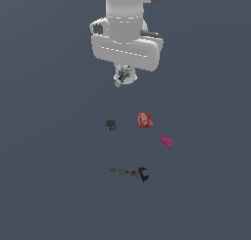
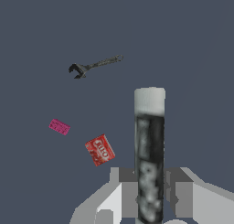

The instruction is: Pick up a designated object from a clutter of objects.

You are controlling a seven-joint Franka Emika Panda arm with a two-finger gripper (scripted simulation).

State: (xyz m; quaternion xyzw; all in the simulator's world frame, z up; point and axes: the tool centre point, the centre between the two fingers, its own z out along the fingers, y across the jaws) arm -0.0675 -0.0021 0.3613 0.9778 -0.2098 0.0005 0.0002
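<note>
**Marker in my grip, well clear of the clutter**

Jaws clenched on the marker [image 2: 149, 159] — that is how my gripper [image 2: 149, 191] stands now, with a finger [image 2: 129, 198] pressed to each side of the black body. In the wrist view the stick runs straight out from between the fingers, its white end farthest from my palm and free of any contact. So the long axis lies along my own reach, not across it, and I judge any further lift only has to carry it on in that same line.

From the exterior view the gripper [image 1: 122, 77] hangs high above the desk [image 1: 49, 185], and the marker [image 1: 120, 79] shows there only as a small pale-and-dark stub under my wrist; its length and its black body cannot be read from that side. The wrist view supplies those.

What the exterior view gives instead is the spread below: a dark round lump [image 1: 111, 124] and a red box [image 1: 145, 119] closest beneath me, a pink block [image 1: 166, 141] toward that view's right, and the grey wrench [image 1: 126, 172] nearer the camera. The lump is missing from the wrist view — my own fingers or the frame edge may hide it. All four lie well apart from the marker, so I judge the pick essentially made.
</note>
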